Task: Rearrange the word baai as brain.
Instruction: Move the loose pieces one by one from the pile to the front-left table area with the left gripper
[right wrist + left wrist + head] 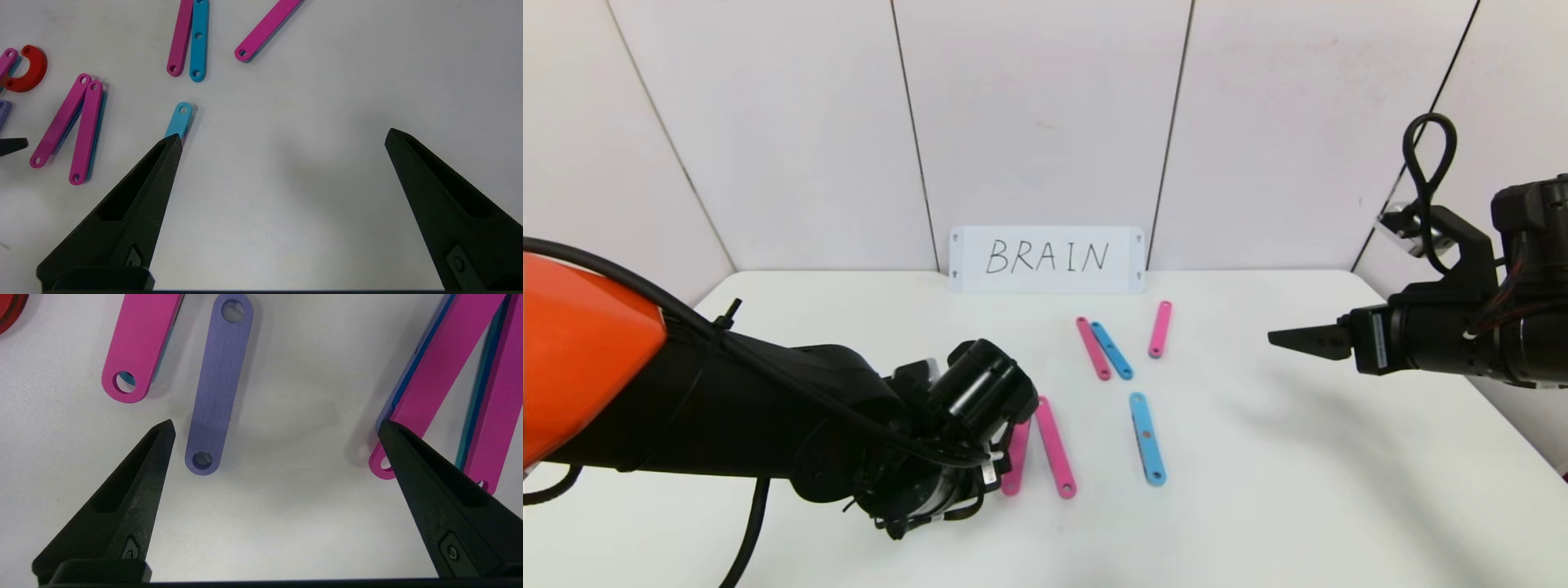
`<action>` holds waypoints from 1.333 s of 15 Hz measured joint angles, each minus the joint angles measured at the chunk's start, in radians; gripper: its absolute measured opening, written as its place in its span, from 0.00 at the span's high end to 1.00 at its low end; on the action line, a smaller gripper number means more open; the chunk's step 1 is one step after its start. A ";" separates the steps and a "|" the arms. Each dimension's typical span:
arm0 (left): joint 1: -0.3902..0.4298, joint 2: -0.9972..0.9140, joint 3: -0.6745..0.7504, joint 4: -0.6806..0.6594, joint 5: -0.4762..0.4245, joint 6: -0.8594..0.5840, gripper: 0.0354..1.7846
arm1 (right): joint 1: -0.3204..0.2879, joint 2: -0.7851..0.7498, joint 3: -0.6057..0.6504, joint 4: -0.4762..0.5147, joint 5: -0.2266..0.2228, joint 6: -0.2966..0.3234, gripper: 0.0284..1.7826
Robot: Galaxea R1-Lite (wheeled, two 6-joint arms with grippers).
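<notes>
The left gripper [277, 428] hangs low over the white bench [1258, 490], jaws spread wide and holding nothing. Its wrist view shows what the head view hides behind the arm: a purple bar [219, 384] lying flat just inside one fingertip, a pink bar [141, 343] beside it stacked on a blue piece, and a sliver of a red arc [7, 314] at the frame corner. By the other fingertip lie two pink bars [441, 367] forming a narrow V, also seen in the head view [1045, 445] just beside the left wrist. The right gripper [282, 136] hovers well apart at the bench's right side, jaws likewise wide open and empty. Its view takes in a lone blue bar [179, 118], a pink and blue pair [190, 36] side by side, another pink bar [267, 28], and the whole red arc [28, 69]. Only the head view shows the card reading BRAIN [1047, 258] against the back wall.
</notes>
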 joint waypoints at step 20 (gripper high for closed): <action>0.026 -0.004 -0.020 -0.069 -0.086 0.012 0.03 | -0.001 0.002 0.000 0.000 0.000 0.000 0.02</action>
